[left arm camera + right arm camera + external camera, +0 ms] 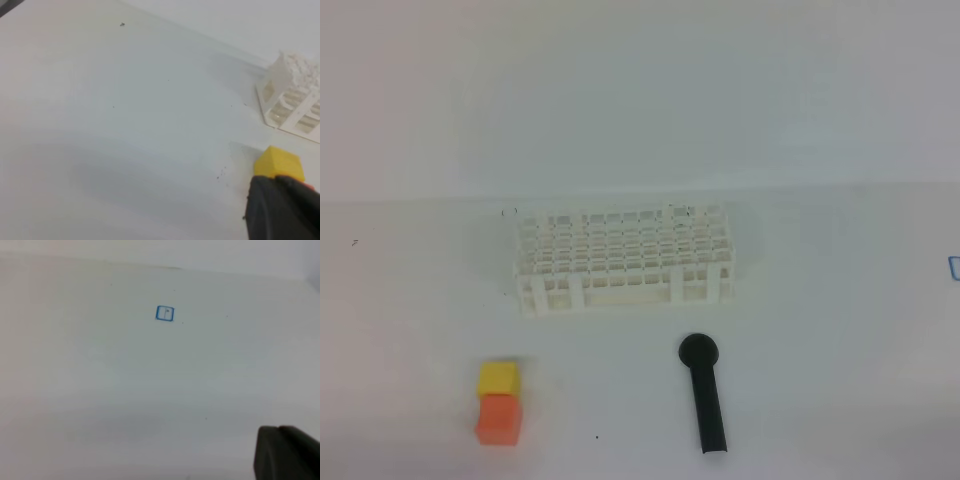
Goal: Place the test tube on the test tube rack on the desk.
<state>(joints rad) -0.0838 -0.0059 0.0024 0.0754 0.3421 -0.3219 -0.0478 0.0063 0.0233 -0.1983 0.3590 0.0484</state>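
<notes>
Dark left hand (282,207) fills the left wrist view's lower corner, pressed together and holding nothing, just before the yellow cube (278,162). Right hand (287,452) is likewise pressed together over bare bench (820,300). Rack (625,258) stands upright mid-bench, its holes unfilled as far as shows. Black stick (704,393) lies near its front. I cannot make out the tube.

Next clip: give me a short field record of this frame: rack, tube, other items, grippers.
rack: white test tube rack standing on the desk, no tube visible in it
test tube: not discernible in any view
black stick: round-headed black stick lying in front of the rack, right side
cubes: yellow cube touching orange cube, front left
grippers: both shut, neither seen holding anything
</notes>
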